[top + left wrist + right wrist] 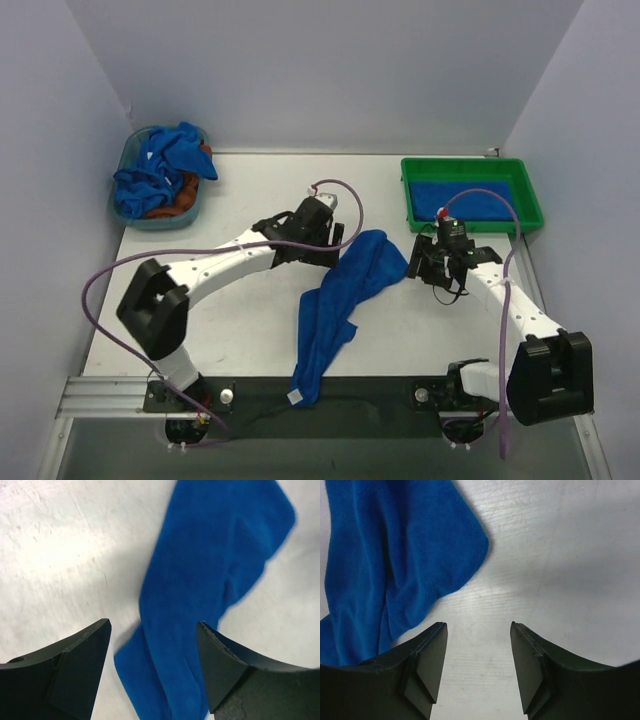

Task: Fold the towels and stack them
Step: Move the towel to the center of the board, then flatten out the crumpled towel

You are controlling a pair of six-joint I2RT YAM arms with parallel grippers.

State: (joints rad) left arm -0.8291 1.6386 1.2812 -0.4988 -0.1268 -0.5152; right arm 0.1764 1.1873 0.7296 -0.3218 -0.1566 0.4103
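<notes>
Blue towel (340, 300) lies rumpled on the bench (240, 320). Left arm stretches to its upper left, left tool (152, 630) released above the cloth. Right arm bends beside its right edge, right tool (479, 630) parted, empty.

No legible text, brand, number or sign appears in any view. The white tag (295, 398) on the towel (345, 295), lower centre of the top view, is too small to read.

Top camera high, looking down whole table (250, 320); wrist cameras close, downward; all share loose towel (330, 310).
</notes>
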